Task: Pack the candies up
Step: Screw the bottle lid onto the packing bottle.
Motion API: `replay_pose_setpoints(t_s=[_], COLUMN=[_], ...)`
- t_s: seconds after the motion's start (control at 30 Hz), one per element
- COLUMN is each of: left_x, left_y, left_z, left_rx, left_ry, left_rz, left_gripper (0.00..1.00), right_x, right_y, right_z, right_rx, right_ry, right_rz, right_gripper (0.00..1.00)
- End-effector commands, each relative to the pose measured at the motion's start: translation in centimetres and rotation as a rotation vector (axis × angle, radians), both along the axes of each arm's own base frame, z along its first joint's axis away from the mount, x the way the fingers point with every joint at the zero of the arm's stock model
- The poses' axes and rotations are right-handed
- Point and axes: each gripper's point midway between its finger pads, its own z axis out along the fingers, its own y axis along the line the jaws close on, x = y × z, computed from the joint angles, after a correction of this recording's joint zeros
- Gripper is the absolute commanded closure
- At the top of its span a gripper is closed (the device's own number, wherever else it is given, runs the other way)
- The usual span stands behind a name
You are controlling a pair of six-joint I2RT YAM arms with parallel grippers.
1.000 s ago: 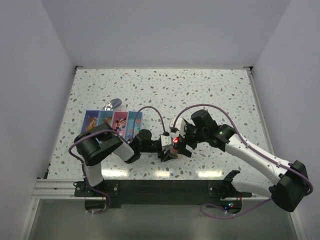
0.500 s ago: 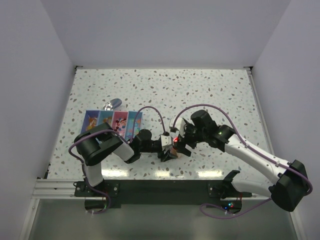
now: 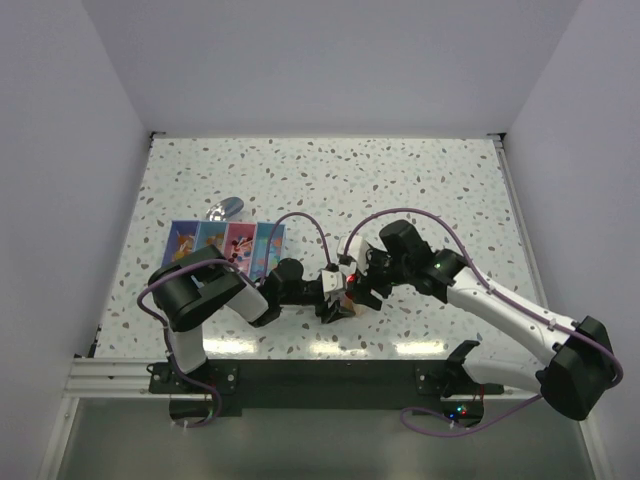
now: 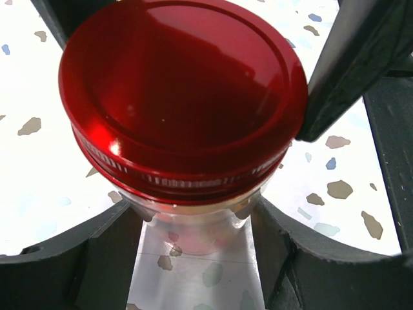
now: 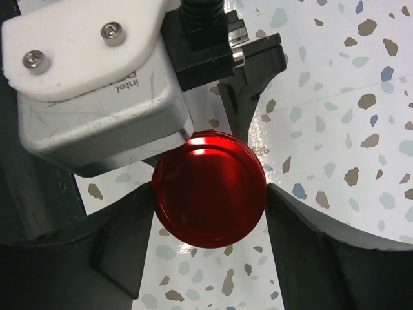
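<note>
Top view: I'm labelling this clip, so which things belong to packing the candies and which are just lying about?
In the job: clear jar, contents blurred, held in the left jaws; its red lid, flanked by the right jaws.
Lying about: cartoon-printed box; silver scoop, both untouched on the table.

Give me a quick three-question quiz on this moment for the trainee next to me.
1. True or false: the red lid sits on the clear jar.
2. Whose fingers flank the jar's clear body, below the lid? A) left gripper B) the other arm's C) neither
3. Fill in: the right gripper has one finger on either side of the ____.
Key: 1 true; 2 A; 3 lid.
</note>
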Motion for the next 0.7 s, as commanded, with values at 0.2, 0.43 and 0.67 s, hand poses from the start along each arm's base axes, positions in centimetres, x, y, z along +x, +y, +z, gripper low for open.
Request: replay_pose_setpoints(t_s=[0.2,0.43,0.67], left_x=[0.3,1.2,1.9], left_y=[0.2,0.7,1.0], left_z=[0.0,0.1,0.6], left_rx=[-0.005,-0.009,-0.019], left_ry=[0.006,-0.011,-0.031], left_rz=[0.022,0.091,0.141], left_gripper=[0.65,0.65,0.65], right_x=[0.6,0.9,0.8], right_y=[0.7,0.0,-1.0], right_z=[1.1,1.2,1.3], right_rx=[0.019,0.040,0.051], right_ry=[0.014,0.065,0.078], right_rz=[-0.040,-0.204,-0.301], right_gripper=[0.49,0.55,0.59])
